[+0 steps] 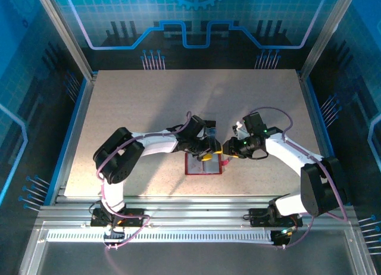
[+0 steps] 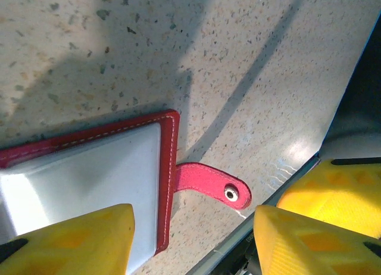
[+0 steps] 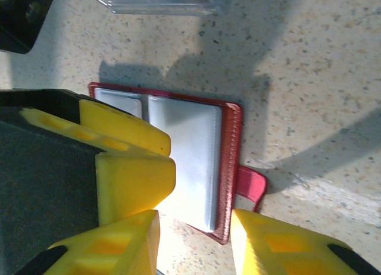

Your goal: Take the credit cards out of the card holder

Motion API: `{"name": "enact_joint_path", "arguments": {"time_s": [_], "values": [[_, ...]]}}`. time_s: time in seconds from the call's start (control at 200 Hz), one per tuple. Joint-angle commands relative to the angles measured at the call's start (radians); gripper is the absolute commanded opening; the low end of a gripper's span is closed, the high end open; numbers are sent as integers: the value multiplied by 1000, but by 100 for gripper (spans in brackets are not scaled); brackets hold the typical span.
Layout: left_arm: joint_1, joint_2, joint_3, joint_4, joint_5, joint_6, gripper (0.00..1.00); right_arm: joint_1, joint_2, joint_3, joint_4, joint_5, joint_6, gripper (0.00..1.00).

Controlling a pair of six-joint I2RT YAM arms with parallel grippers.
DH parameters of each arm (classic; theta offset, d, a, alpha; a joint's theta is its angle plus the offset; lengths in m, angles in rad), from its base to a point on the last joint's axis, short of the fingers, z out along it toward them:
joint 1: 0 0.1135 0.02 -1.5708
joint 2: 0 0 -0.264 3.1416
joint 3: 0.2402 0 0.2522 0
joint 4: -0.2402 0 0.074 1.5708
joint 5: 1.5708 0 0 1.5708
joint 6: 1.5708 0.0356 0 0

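The card holder lies open on the table, red with greyish inner pockets and a small snap tab. No credit cards show; the pockets look flat and pale. My left gripper is open low over the holder's right edge. One yellow finger is over the grey pocket and the other is off past the tab. My right gripper is open too, with its jaws either side of the holder's near right corner. The left gripper's yellow finger hangs over the pocket beside it.
A clear plastic box stands on the table just beyond the holder. Both arms meet over the table's near middle, close together. The table's near edge and a metal rail run just in front of the holder.
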Motion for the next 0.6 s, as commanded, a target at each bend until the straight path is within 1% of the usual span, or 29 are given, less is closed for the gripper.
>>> {"name": "enact_joint_path", "arguments": {"time_s": [0.0,0.25,0.42,0.45,0.595], "values": [[3,-80,-25,11,-6,-3,56,27,12,17,35,-59,31,38],[55,-179,-155,54,-23,-18,56,76,61,53,68,-76,55,37],[96,-243,-234,49,-36,-14,55,124,120,72,84,-79,66,37],[102,-254,-247,48,-38,-13,55,132,128,104,88,-78,68,37],[123,-295,-307,49,-47,-14,54,165,182,130,108,-81,80,37]]}}
